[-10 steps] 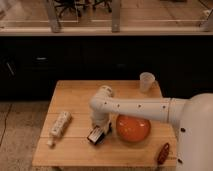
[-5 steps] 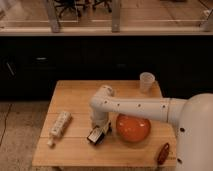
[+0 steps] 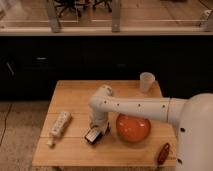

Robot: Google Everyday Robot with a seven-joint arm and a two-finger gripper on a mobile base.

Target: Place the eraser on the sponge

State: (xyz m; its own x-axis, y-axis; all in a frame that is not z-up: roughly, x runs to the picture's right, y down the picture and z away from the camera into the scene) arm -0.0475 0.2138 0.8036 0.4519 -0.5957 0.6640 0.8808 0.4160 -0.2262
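A small black block with a pale face, part of my gripper, sits tilted near the table's front middle. My gripper (image 3: 98,128) comes straight down from the white arm, just left of the orange bowl. A sliver of the dark-blue sponge (image 3: 104,131) shows at the block's right edge, under the gripper; most of it is hidden. I cannot tell whether the eraser rests on it, but my open gripper does not hold it.
An orange bowl (image 3: 133,127) stands right beside the gripper. A long white power strip (image 3: 58,126) lies at the left. A translucent cup (image 3: 146,81) is at the back right, and a reddish-brown object (image 3: 163,153) at the front right corner of the wooden table (image 3: 75,97).
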